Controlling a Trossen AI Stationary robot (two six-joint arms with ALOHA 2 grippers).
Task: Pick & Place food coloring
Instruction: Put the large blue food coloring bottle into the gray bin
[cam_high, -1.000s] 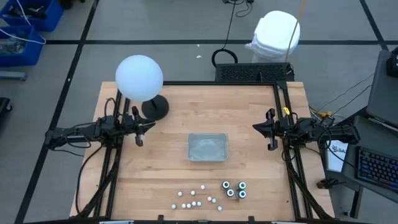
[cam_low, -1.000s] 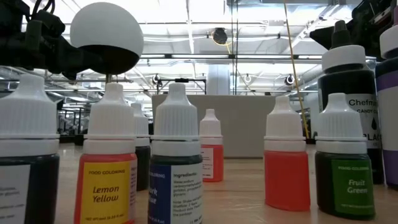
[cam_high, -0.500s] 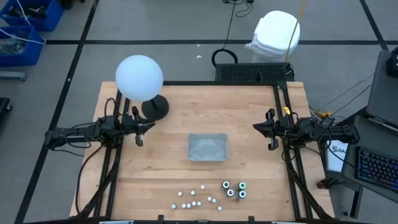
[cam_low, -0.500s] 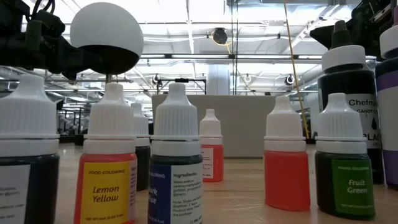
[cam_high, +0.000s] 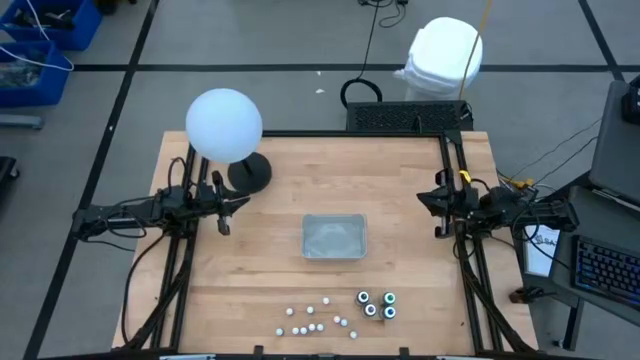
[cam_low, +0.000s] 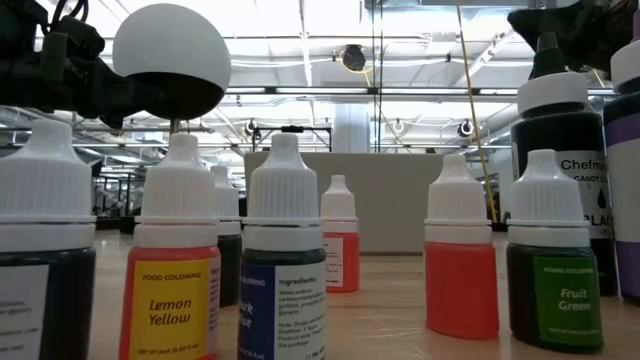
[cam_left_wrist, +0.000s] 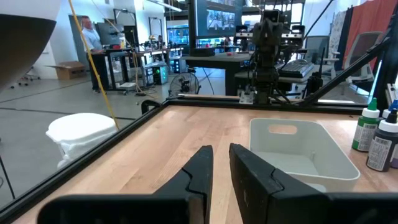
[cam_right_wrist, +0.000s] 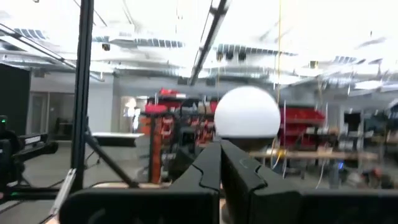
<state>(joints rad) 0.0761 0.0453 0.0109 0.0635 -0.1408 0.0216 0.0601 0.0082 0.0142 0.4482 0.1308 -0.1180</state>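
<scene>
The food coloring stands upright on the table near its near edge. Several tiny white-capped vials (cam_high: 315, 319) are grouped there, with several dark jars (cam_high: 377, 304) to their right. The low view shows them up close as dropper bottles (cam_low: 180, 270). My left gripper (cam_high: 243, 204) rests at the table's left, pointing level toward the middle. Its fingers (cam_left_wrist: 221, 155) are open by a narrow gap with nothing between them. My right gripper (cam_high: 424, 198) is at the table's right. It is shut (cam_right_wrist: 221, 152), empty and tipped upward.
A clear rectangular tray (cam_high: 335, 237) sits at the table's middle, between the two grippers. A lamp with a white globe (cam_high: 223, 123) and a dark round base (cam_high: 250, 172) stands at the far left. Bare wood lies between the tray and the bottles.
My right gripper has tipped its fingers upward and rolled a little, and its tips have drawn slightly back toward the table's right edge. It stays shut. Nothing on the table has moved.
</scene>
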